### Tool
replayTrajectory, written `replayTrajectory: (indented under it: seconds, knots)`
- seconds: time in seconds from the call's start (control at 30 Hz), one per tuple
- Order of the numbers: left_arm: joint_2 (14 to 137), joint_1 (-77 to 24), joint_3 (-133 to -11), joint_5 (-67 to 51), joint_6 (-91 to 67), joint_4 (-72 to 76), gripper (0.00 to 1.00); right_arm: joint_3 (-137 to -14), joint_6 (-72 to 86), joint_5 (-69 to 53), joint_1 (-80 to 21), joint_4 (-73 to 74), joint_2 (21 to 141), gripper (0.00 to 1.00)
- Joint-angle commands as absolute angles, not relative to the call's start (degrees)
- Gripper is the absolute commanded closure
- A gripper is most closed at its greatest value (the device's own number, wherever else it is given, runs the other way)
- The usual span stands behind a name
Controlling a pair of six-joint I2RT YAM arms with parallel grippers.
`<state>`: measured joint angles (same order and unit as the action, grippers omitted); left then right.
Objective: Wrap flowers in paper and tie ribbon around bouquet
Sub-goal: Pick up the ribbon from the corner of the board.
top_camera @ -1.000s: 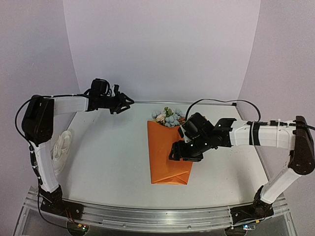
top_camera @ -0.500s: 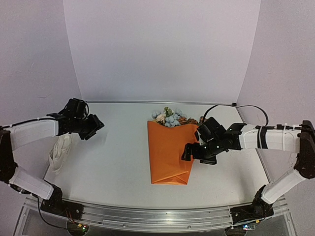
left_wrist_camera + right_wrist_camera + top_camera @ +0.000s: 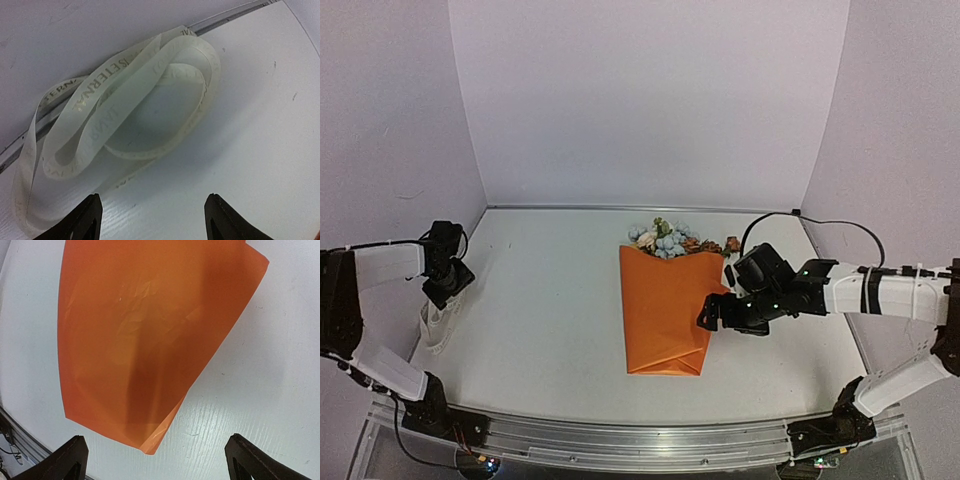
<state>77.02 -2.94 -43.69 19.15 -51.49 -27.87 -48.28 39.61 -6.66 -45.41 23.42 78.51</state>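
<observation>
- Top external view: we see the bouquet (image 3: 663, 300) lying flat on the white table (image 3: 550, 330), a little right of centre; narrow folded end toward the arm bases, wide end toward the back wall
- the paper (image 3: 135, 340) shows its orange face; folded into a tapering wrap; the right wrist view shows overlapped layers and a loose corner at one end
- the flowers (image 3: 663, 238) poke out of the wide far end; pale blue, pink and rust heads with green leaves; stems hidden inside the wrap
- the ribbon (image 3: 97, 87) sits in a loose coiled pile at the table's left edge, well apart from the bouquet; not tied around anything; we read pale printed lettering (image 3: 82, 97) along it in the left wrist view
- left gripper (image 3: 447, 288) hangs over the far end of the ribbon pile; in its wrist view the fingertips stand apart with bare table between them; ribbon loops lie just ahead of the tips, not gripped
- right gripper (image 3: 712, 314) sits at the paper's right edge, about halfway along; fingers spread wide, holding nothing; we cannot tell whether a tip touches the paper
</observation>
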Motion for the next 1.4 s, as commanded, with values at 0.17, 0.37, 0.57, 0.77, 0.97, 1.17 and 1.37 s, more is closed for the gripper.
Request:
replayTrajectory:
  seconds: [0.17,0.37,0.57,0.77,0.97,1.17,1.37]
  knots:
    - [97.6,6.7,-59.9,9.7,-38.4,-17.4,0.29,-47.9,36.6,-3.7,-45.6,22.3,74.8,0.02]
    - [105.4,7.4,-65.8,7.2,-38.2,-18.3,0.50,-48.4,35.9,-2.6,-45.6,22.3,74.9,0.02]
    - [106.7,7.4,-65.3,9.9,-41.4,-19.2,0.58,-48.5,35.7,-2.1,-45.6,22.3,75.2,0.02]
    - [107.6,7.4,-65.1,11.4,-42.6,-19.3,0.70,-48.3,36.1,-2.2,-45.6,22.3,75.9,0.02]
    - [107.3,7.4,-64.6,11.2,-42.5,-18.6,0.95,-48.0,36.3,-1.7,-45.6,22.3,76.3,0.02]
    - [102.0,4.8,-63.9,0.8,-38.3,-16.1,1.00,-48.1,36.7,-1.0,-45.6,22.5,76.3,0.02]
    - [94.9,-11.1,-63.6,-7.9,-34.8,-17.6,1.00,-46.9,36.1,3.1,-45.5,22.8,73.6,0.02]
